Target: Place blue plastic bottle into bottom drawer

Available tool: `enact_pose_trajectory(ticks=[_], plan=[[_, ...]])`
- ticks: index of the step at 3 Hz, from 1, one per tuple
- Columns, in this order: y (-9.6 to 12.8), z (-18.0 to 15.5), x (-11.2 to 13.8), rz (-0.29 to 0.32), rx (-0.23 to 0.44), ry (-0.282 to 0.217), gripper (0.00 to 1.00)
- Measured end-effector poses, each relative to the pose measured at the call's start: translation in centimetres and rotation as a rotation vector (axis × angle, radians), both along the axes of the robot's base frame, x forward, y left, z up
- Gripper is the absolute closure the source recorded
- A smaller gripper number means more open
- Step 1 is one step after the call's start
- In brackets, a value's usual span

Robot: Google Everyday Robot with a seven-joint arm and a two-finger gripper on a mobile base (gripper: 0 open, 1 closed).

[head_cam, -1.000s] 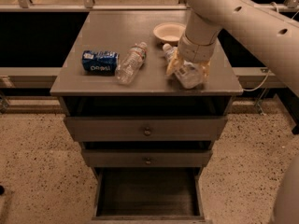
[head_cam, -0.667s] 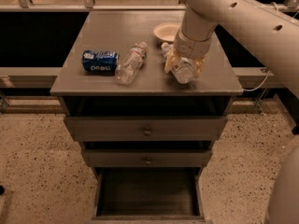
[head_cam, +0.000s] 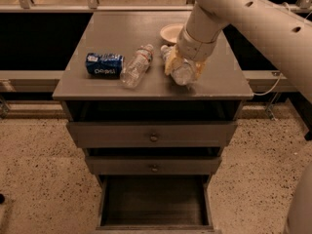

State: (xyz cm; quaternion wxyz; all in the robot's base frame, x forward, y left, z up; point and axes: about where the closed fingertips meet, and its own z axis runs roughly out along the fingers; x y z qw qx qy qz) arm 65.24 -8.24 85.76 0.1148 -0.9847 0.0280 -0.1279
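**Bottle in the grip, drawer waiting below**

Leftward by a little is how the gripper (head_cam: 184, 68) has slid over the last second, and the water bottle (head_cam: 183, 73) has gone with it, away from the right edge of the cabinet top (head_cam: 122, 33). The fingers sit on either side of the bottle's body, closed on it as far as I can see. The bottle lies right of centre, its long axis slanting from the cap at upper left to the base nearer the front edge. I cannot tell whether it is lifted clear or just touching the wood.

What matters next is that the bottom drawer (head_cam: 153, 206) stands open at the bottom centre of the frame, below the bottle and slightly left, with two drawer fronts (head_cam: 153, 134) between. To my eye the bottle must come forward past the edge, then down.

Left of the grip lie a slim bottle (head_cam: 137, 66) and a can (head_cam: 104, 65); a bowl (head_cam: 171, 33) sits behind. The floor (head_cam: 39, 169) is speckled stone.
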Motion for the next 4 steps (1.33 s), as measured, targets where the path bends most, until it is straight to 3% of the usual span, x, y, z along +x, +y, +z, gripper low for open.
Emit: enact_pose_trajectory(ticks=[1, 2, 3, 4], plan=[[-0.2, 0.5, -0.4, 0.029, 0.170, -0.005, 1.00], [-3.7, 3.2, -3.7, -0.076, 0.401, -0.031, 1.00], [-7.4, 4.7, -6.3, -0.151, 0.551, -0.096, 1.00], [-9.4, 5.9, -10.1, -0.087, 0.641, -0.138, 1.00]])
